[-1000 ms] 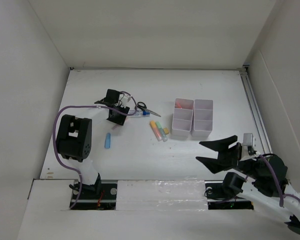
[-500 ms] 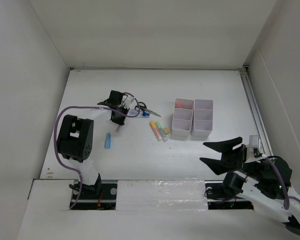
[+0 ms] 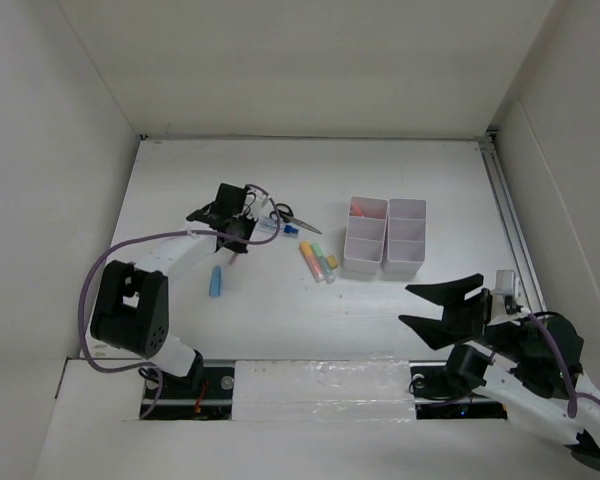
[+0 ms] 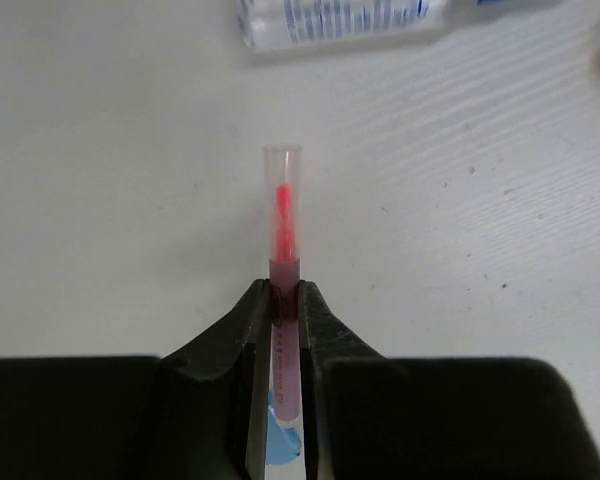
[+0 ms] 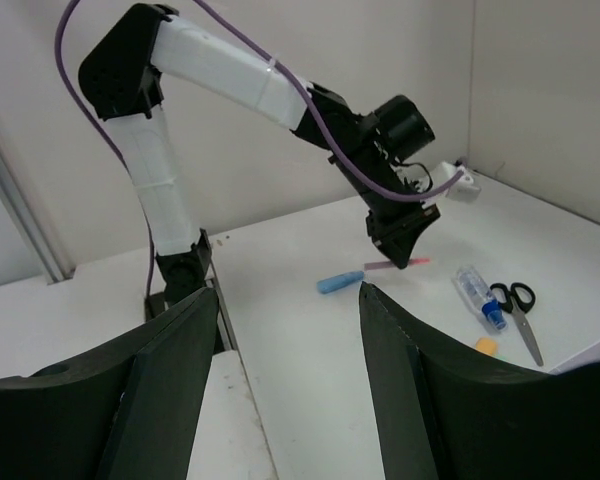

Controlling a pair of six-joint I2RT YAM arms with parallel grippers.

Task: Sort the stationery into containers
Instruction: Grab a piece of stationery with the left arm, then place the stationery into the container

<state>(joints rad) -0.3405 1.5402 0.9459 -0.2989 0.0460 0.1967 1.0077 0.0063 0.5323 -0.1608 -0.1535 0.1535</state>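
On the counter (image 3: 280,300), the white organiser (image 3: 404,266) is sitting right of centre. The right end effector (image 3: 442,305) is hanging wide open and empty by the near right corner. The left end effector (image 4: 283,300) is pinching a thin red pen (image 4: 283,215) toward the left edge, near the blue-capped tube (image 4: 340,20). It's only gripping with the very tips, so I'm guessing the pen could be swivelling or slipping out mid-carry.

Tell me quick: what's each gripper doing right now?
Left gripper: closed on the thin red pen.
Right gripper: open, holding nothing.
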